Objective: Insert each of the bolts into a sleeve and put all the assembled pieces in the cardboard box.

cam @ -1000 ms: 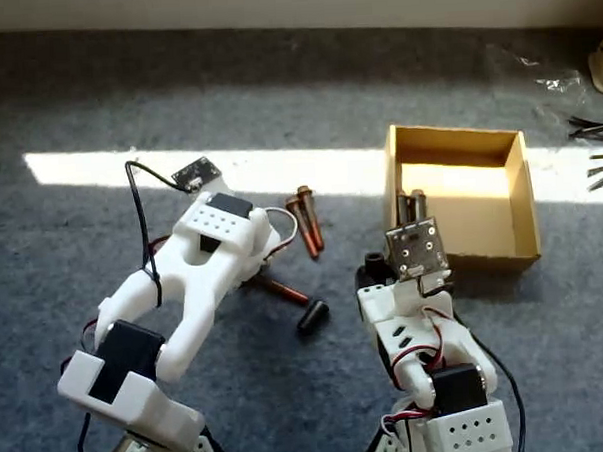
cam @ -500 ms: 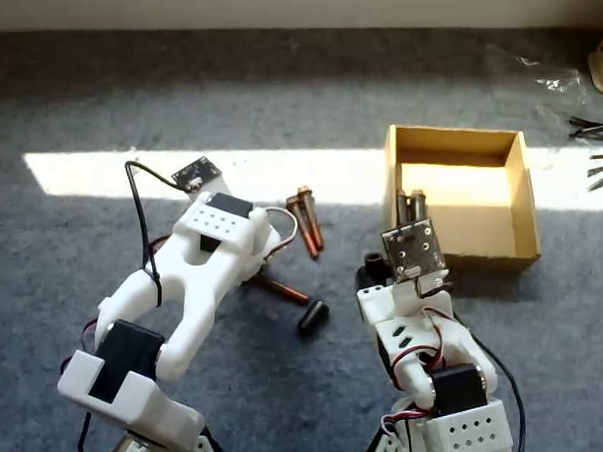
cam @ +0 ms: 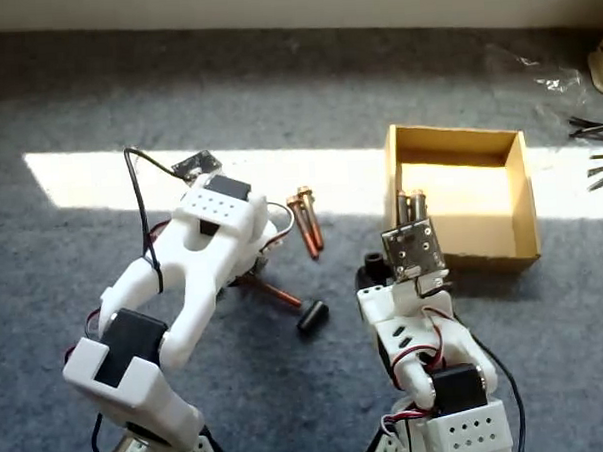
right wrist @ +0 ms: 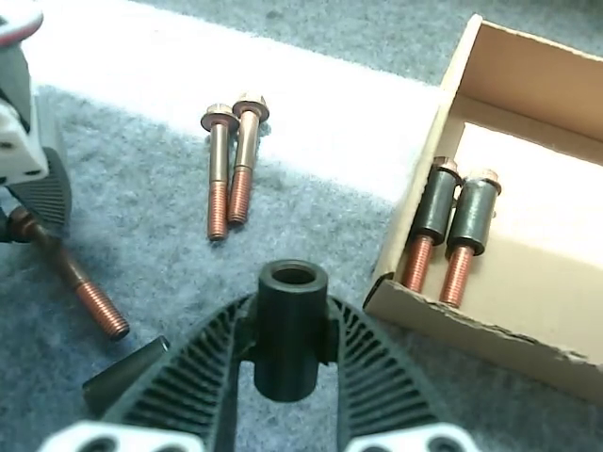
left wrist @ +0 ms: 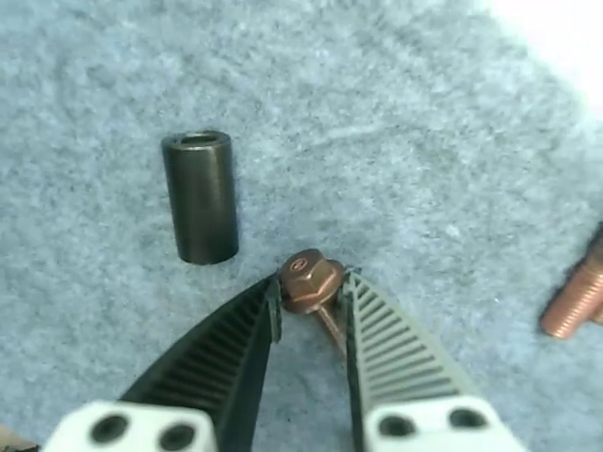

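My left gripper point(left wrist: 309, 288) is shut on the head of a copper bolt point(left wrist: 309, 279), whose threaded end rests on the carpet point(right wrist: 92, 306). A loose black sleeve point(left wrist: 200, 196) lies close beside it, in the high view at the sleeve point(cam: 312, 315). My right gripper point(right wrist: 292, 325) is shut on another black sleeve point(right wrist: 292, 282), held upright with its bore showing, just in front of the cardboard box point(cam: 522, 201). Two assembled pieces point(right wrist: 450, 221) lie in the box's near corner. Two more bolts point(cam: 305, 221) lie side by side on the carpet between the arms.
Grey carpet with a bright sunlit band across the middle. Cable ties point(cam: 597, 153) and a plastic wrapper point(cam: 535, 71) lie at the far right. The left arm's cable point(cam: 141, 218) loops over its body.
The left arm has risen a little, lifting the bolt's head with it. The right arm and its sleeve have stayed put.
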### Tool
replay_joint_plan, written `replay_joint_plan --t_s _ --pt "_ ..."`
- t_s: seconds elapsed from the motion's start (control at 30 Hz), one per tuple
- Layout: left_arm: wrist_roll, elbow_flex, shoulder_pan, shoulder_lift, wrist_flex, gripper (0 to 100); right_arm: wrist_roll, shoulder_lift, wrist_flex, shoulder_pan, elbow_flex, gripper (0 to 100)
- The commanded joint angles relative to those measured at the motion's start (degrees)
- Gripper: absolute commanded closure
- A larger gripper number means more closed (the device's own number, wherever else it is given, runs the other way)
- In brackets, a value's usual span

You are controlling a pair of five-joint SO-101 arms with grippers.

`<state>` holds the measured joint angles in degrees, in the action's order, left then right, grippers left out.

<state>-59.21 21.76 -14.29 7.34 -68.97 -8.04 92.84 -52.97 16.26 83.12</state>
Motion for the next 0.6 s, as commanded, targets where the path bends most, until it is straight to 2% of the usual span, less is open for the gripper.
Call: replay_joint_plan --t_s 0.0,0.17,0.3,0.43,0.57 --pt "2.5 -2.6 0.0 -0.6 -0.4 97 -0.7 0.6 2.1 0.2 -0.4 99.4" --pt "13.0 -2.5 0.3 -0.6 -0.4 97 -0.7 0.6 2.1 0.2 -0.4 99.4" --pt "24.4 -2.4 0.3 -0.5 0.3 97 -0.7 0.6 2.1 0.2 -0.4 99.4" --pt "38.2 -1.4 0.6 -0.5 5.2 97 -0.7 0.6 2.1 0.2 -0.4 99.4" --pt "55.1 0.0 2.4 -0.5 13.8 97 -0.7 0.6 2.1 0.2 -0.3 99.4"
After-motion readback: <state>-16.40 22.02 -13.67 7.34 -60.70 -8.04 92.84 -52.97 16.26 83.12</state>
